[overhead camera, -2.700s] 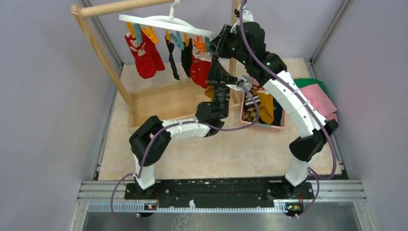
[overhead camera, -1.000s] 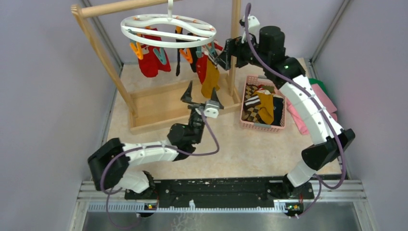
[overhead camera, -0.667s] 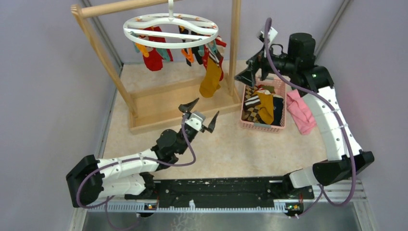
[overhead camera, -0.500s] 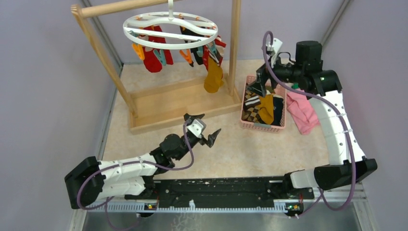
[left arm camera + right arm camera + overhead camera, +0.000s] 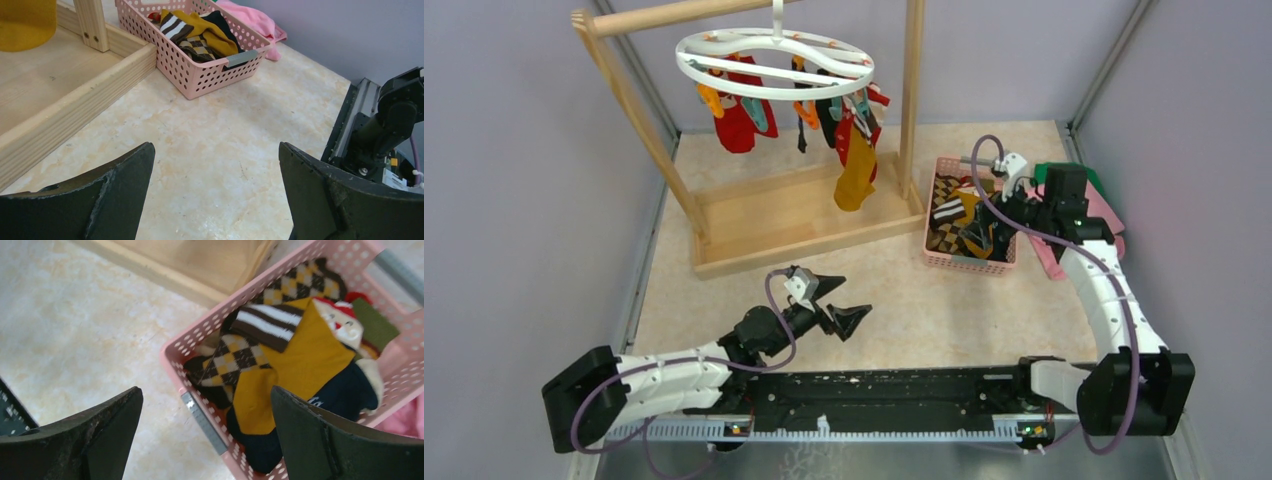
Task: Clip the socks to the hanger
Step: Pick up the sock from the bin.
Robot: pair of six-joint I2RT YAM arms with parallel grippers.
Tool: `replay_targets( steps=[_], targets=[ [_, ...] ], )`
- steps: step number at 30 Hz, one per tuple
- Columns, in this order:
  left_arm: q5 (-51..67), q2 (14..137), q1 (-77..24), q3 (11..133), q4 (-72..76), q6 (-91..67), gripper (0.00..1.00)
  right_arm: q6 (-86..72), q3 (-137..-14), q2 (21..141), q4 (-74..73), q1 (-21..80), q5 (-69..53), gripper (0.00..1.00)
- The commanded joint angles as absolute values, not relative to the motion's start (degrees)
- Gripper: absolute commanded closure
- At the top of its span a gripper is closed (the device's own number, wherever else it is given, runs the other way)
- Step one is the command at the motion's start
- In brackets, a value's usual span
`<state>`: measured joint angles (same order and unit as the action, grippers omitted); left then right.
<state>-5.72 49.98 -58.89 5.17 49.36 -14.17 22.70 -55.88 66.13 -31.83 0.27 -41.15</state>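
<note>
Both hands are spread wide and empty. The left hand (image 5: 843, 301) hovers low over the beige bench (image 5: 924, 300). The right hand (image 5: 206, 393) hangs above a pink perforated plastic basket (image 5: 196, 338) of mixed-colour socks (image 5: 300, 352). Red, black and mustard socks (image 5: 856, 182) hang clipped to the white plastic ring hanger (image 5: 759, 93).

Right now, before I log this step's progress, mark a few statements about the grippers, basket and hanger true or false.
1. The right gripper hovers open over the pink basket. True.
2. The left gripper holds a sock. False: it is open and empty, above the table.
3. A mustard sock hangs from the hanger. True.
4. The basket is empty. False: several socks lie in it.
5. The pink cloth lies inside the basket. False: it lies outside, beside it.
</note>
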Motion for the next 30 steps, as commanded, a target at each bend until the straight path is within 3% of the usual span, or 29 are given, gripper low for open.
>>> replay_targets(
  steps=[1, 4, 10, 19, 30],
  targets=[
    [-5.9, 49.1, -58.6, 4.4, 56.3, -17.0, 0.01, 18.3, -56.1, 66.5, -19.4, -1.4, -38.5, 0.04],
    [-5.9, 51.2, -58.6, 5.7, 57.3, -15.7, 0.02, 13.4, -56.9, 71.0, -15.7, -1.4, -38.7, 0.15],
    [-2.4, 57.0, -58.6, 8.7, 58.6, -13.6, 0.02, 6.5, -66.2, 84.1, -16.9, -1.4, -41.8, 0.54],
    [-2.6, 62.9, -58.6, 5.3, 69.1, -14.8, 0.02, -7.1, -60.8, 87.3, -8.1, -0.5, -28.9, 0.56],
    [-2.9, 63.9, -58.6, 5.6, 69.4, -14.9, 0.02, -9.6, -62.1, 93.0, -9.3, 4.9, -21.6, 0.61]
  ],
)
